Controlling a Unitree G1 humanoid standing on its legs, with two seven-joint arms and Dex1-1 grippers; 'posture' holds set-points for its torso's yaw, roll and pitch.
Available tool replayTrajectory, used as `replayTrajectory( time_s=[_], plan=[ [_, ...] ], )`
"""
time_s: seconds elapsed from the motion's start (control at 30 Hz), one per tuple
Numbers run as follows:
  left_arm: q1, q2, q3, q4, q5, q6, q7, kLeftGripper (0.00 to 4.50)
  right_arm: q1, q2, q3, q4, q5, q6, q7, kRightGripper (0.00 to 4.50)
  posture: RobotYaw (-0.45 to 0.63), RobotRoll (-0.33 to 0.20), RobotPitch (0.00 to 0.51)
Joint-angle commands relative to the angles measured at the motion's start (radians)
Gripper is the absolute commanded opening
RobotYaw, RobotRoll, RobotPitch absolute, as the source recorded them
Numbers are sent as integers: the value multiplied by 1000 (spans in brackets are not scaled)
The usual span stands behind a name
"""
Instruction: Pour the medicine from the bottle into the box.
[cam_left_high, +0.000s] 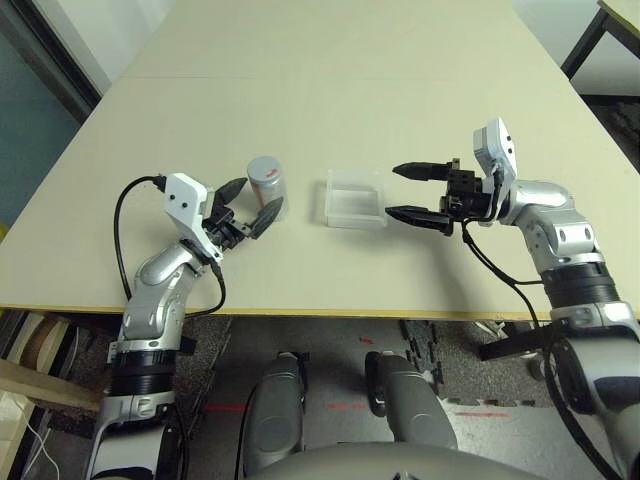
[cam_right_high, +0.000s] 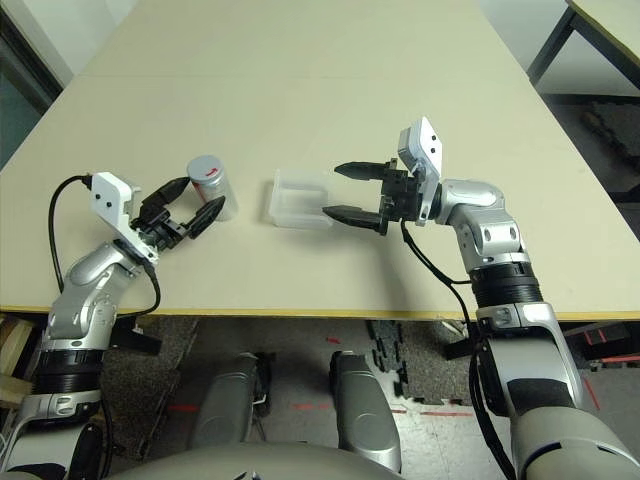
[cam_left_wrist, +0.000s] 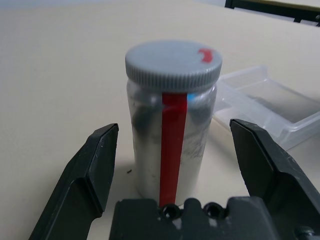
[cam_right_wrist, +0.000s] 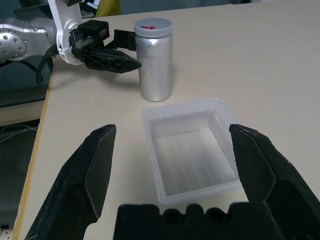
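Your left gripper (cam_left_high: 250, 207) has its fingers wide apart, one on each side of the bottle (cam_left_wrist: 172, 120), and it does not hold it yet. Your right gripper (cam_right_wrist: 172, 175) is wide open too, with nothing in it, and it points at the box (cam_right_wrist: 192, 150). The bottle stands on the table (cam_left_high: 330, 105), to the left of the box, and the two don't touch.

Here is what could go wrong. If one finger gets to the bottle before the other, it may push the bottle over, because the bottle is tall and thin. If you squeeze too softly, the smooth, round side may slip or spin. The cap (cam_left_wrist: 172, 62) is on, so if you tip the bottle like this, nothing will come out. If your right gripper goes too low, it may bump the box, which looks light, and make it slide away. Pour too fast and the medicine may miss the low walls.

The bottle points straight up, cap on top. Its long way runs up and down, from the table to the cap.
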Motion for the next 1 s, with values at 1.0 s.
replayTrajectory(
  time_s=[1.0],
  plan=[
    [-246, -90, -37, 403, 87, -208, 30, 4475, -1, 2, -11, 19, -1, -29, -19, 4500, -27, 0, 144]
  ],
)
